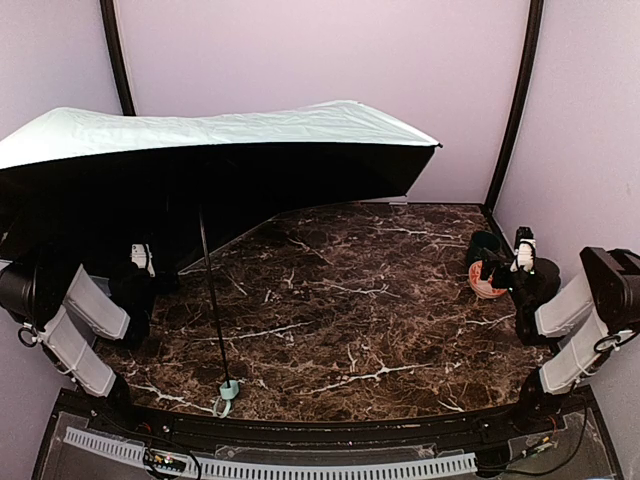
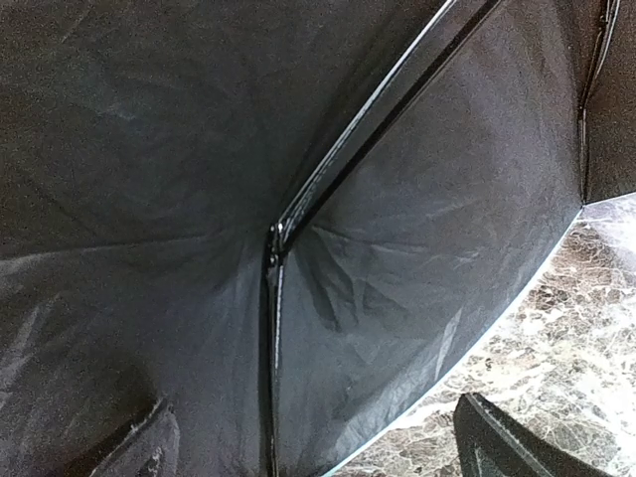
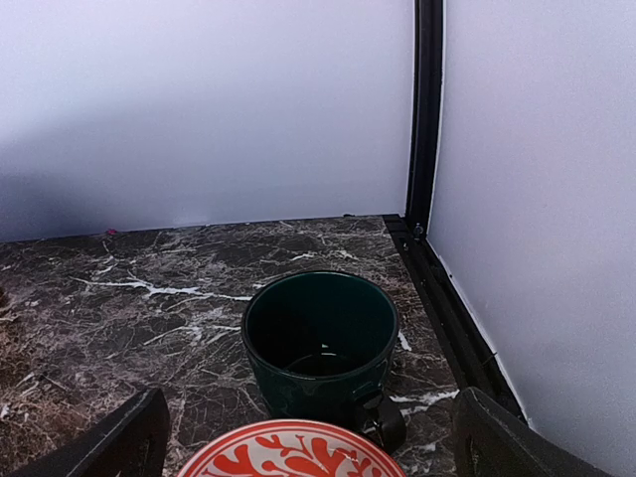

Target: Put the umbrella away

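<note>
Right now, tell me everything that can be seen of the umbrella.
The umbrella is open, its canopy tilted over the table's left rear, pale mint-green fabric outside, black lining inside. A thin black shaft runs from under it down toward the near edge, ending in a small mint-green handle with a strap, which rests on the marble. The left wrist view shows creased lining and a hinged metal rib. Whether the canopy rim touches the table cannot be told.

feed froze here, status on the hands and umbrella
Open and empty: left hand, right hand. Umbrella open, tilted over left of table, handle at near edge. Mug, patterned dish by right hand, clear of it.
</note>
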`<state>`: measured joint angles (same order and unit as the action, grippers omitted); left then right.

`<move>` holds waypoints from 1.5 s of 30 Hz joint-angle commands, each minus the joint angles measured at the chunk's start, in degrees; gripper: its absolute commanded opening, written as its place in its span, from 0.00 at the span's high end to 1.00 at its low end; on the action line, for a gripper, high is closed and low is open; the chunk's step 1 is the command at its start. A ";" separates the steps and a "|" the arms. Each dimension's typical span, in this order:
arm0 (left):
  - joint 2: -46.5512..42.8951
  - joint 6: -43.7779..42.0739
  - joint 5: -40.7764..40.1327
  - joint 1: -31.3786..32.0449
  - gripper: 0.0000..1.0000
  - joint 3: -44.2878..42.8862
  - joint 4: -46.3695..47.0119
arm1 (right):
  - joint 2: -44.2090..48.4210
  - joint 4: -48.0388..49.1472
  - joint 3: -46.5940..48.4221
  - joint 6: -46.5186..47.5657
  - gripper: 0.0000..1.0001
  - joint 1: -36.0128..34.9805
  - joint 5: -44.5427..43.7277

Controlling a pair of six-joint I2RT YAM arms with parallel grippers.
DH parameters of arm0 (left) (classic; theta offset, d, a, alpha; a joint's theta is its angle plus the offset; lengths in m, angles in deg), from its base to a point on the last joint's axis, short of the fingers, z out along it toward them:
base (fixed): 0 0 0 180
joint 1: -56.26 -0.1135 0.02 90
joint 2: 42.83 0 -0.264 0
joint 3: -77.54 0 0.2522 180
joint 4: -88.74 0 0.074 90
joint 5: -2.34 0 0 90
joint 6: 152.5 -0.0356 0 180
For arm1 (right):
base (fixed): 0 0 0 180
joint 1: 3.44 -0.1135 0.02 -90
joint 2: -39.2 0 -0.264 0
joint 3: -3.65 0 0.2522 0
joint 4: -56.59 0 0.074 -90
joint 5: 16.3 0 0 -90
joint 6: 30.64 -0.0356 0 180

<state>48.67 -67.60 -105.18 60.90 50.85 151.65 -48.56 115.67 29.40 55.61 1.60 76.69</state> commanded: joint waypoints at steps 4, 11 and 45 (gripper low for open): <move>-0.50 0.53 0.24 -0.41 0.01 -0.30 1.72 | -0.06 1.52 0.76 -0.54 0.00 -0.11 -0.43; -0.65 0.74 0.93 -0.68 0.01 -0.41 1.14 | 0.09 2.29 0.38 -0.67 0.00 -0.06 -0.30; -40.38 25.84 0.95 23.06 0.22 -14.48 -66.80 | 25.63 -50.00 19.35 -9.63 0.05 -24.83 6.28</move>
<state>12.56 -49.96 -108.85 81.34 37.35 99.69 -22.55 67.67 46.91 44.11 -20.52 84.60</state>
